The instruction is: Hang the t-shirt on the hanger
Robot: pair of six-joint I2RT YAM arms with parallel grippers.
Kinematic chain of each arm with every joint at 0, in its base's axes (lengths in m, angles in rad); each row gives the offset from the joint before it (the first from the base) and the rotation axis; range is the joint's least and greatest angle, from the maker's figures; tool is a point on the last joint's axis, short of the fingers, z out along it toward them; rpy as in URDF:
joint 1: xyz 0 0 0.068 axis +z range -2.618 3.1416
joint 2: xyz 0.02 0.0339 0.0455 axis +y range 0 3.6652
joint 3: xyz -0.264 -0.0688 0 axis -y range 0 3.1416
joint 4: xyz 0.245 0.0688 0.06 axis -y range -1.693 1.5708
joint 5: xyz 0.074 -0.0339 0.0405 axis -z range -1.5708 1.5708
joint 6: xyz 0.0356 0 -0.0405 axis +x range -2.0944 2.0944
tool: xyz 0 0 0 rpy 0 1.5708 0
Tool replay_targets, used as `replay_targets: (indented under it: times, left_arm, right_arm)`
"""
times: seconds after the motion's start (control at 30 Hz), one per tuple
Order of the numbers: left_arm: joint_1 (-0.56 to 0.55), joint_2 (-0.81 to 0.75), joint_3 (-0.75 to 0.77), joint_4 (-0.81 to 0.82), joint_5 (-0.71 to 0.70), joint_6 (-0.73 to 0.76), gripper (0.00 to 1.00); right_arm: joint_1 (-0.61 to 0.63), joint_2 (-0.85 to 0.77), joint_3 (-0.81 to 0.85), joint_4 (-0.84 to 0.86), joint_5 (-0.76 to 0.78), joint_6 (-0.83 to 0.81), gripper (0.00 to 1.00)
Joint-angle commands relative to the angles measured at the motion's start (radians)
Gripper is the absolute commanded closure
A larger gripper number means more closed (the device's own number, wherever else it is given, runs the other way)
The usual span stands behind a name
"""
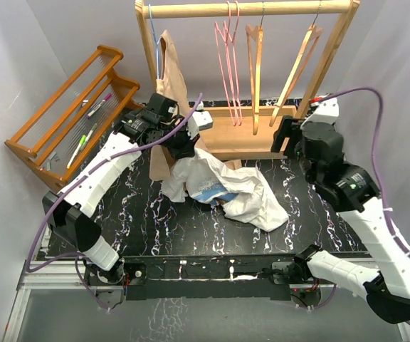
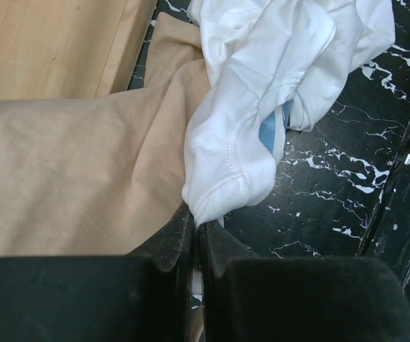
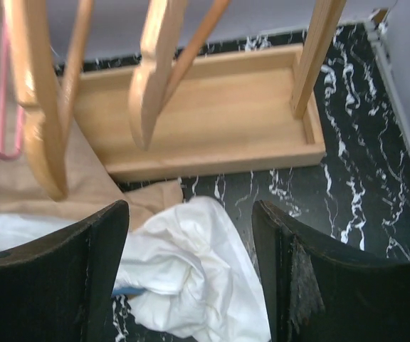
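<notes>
**Left gripper** [image 2: 196, 228]. The jaws are pressed together on a hemmed corner of the t-shirt [image 2: 262, 100]. The white cloth leaves the fingertips and runs forward and to the right of them in loose folds. A strip of the blue print [image 2: 270, 132] shows inside one fold. The corner pinch probably serves as an anchor, so that a single edge can be drawn out of the heap and the opening of the garment found. To the left of this gripper, touching the t-shirt, hangs the beige garment [image 2: 70, 164]. It is not gripped, but it lies close enough to be dragged along if the pull goes leftward.

**Right gripper** [image 3: 189, 214]. The fingers [image 3: 55, 278] stand wide apart with nothing between them. The crumpled far end of the t-shirt lies well below and slightly to the left of the gap, on the table [image 1: 191, 228]. The wide stance up by the hangers suggests readiness to take a wooden hanger, though it does not touch one yet.

**Hanger** [image 1: 222, 75]. The pink wire frame hangs by its hook from the rail [image 1: 251, 8]. It sits above and to the left of the right gripper, beyond the wooden hangers [image 3: 45, 107], and well apart from the t-shirt. Neither gripper touches it. The t-shirt is bunched and the hanger is on the rail, so the task appears to be at an early stage. The likely next need is a hanger in the right gripper, then a spread neckline or hem, and the main risk is catching two layers at once.
</notes>
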Motion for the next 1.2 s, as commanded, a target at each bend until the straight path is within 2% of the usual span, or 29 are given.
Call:
replay_targets:
  times: [0.0, 0.2, 0.43, 0.63, 0.97, 1.17]
  left_arm:
    - [-0.003, -0.081, -0.023, 0.022, 0.012, -0.014, 1.00]
    - [-0.003, -0.075, -0.019, 0.030, 0.016, -0.015, 1.00]
    - [-0.003, -0.069, -0.026, 0.047, 0.025, -0.039, 1.00]
    - [-0.003, -0.082, -0.048, 0.065, 0.038, -0.052, 1.00]
    - [-0.005, -0.107, -0.090, 0.096, 0.061, -0.061, 1.00]
    - [-0.004, -0.110, -0.104, 0.105, 0.069, -0.059, 1.00]
  right_arm:
    - [-0.005, -0.021, 0.154, -0.016, 0.039, -0.045, 0.28]
    - [-0.005, 0.035, 0.268, 0.040, -0.028, -0.097, 0.29]
    - [-0.005, 0.227, 0.420, 0.204, -0.154, -0.172, 0.31]
    - [-0.005, 0.363, 0.458, 0.375, -0.217, -0.236, 0.35]
    - [-0.005, 0.417, 0.412, 0.578, -0.126, -0.300, 0.37]
    - [-0.011, 0.433, 0.427, 0.636, -0.077, -0.336, 0.38]
